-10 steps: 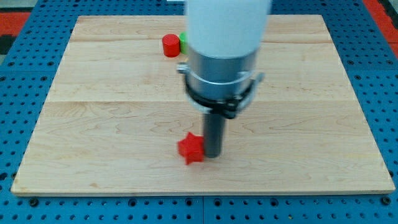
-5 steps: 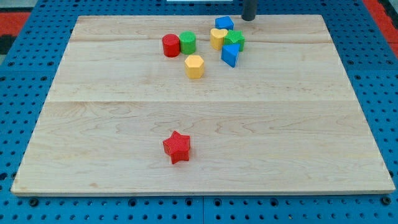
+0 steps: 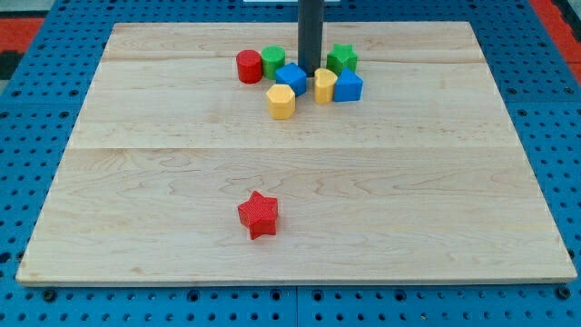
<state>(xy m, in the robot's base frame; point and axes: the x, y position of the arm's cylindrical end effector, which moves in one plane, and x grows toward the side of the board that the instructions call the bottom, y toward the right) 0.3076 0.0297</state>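
My tip (image 3: 310, 72) stands in the cluster of blocks near the view's top, between a blue block (image 3: 290, 78) on its left and a yellow block (image 3: 325, 85) on its right, close to or touching both. A second blue block (image 3: 348, 85) lies right of that yellow one, and a green star (image 3: 341, 59) sits above them. A yellow hexagonal block (image 3: 281, 101) lies below the left blue block. Further left stand a green cylinder (image 3: 273, 62) and a red cylinder (image 3: 248, 66), side by side. A red star (image 3: 258, 214) lies alone toward the view's bottom.
The blocks rest on a pale wooden board (image 3: 136, 182). A blue pegboard table (image 3: 36, 163) surrounds it on all sides.
My tip has come down from the board's top edge into the cluster. The blue and yellow blocks there have been shifted down and rearranged. The red star has stayed put.
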